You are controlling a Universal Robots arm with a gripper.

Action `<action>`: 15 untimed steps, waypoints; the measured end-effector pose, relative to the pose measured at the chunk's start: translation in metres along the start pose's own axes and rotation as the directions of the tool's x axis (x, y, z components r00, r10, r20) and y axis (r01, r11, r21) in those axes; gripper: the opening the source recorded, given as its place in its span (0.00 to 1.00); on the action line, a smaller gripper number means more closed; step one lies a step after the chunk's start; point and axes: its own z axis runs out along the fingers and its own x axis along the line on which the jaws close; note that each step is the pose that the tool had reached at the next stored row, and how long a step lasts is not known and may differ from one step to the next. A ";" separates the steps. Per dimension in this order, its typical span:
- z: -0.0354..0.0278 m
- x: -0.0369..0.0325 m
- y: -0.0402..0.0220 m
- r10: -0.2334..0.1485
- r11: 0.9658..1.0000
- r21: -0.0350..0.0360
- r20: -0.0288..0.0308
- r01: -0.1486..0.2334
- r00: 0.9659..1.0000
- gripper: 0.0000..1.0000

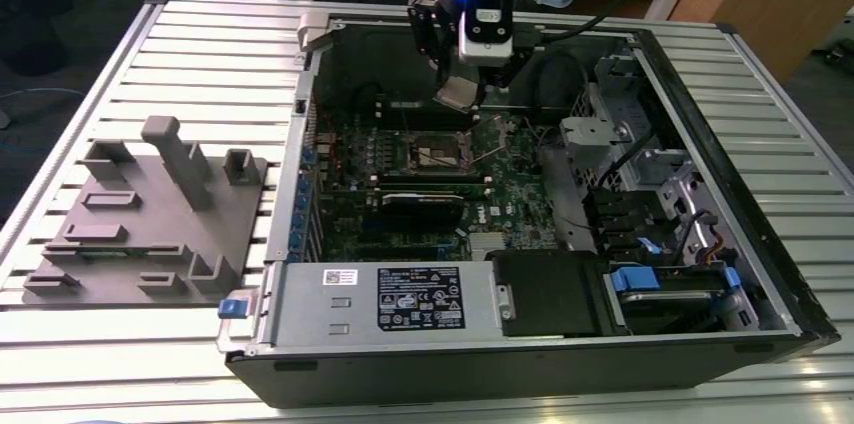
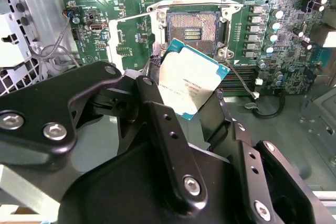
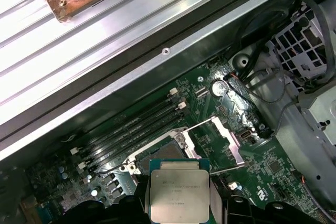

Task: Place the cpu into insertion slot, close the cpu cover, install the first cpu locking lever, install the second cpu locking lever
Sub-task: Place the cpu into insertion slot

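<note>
While end effector (image 2: 186, 98) grips cpu (image 2: 190, 80) by opposite edges, insertion slot (image 2: 198, 29) uncovered, apart.

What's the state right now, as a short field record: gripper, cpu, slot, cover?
gripper: shut on the cpu
cpu: held above the insertion slot, metal top facing both wrist views, not seated
insertion slot: empty, tan-gold contacts exposed
cpu cover: swung open beside the slot
</note>
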 end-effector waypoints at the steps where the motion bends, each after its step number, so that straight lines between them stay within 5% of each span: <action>1: 0.0000 0.0000 0.0000 0.000 1.000 0.000 0.000 0.000 1.000 0.54; 11: 0.0001 0.0000 0.0000 0.013 1.000 0.000 0.001 -0.013 1.000 0.54; 15: 0.0005 0.0000 0.0000 0.047 0.999 -0.001 0.004 -0.047 0.999 0.54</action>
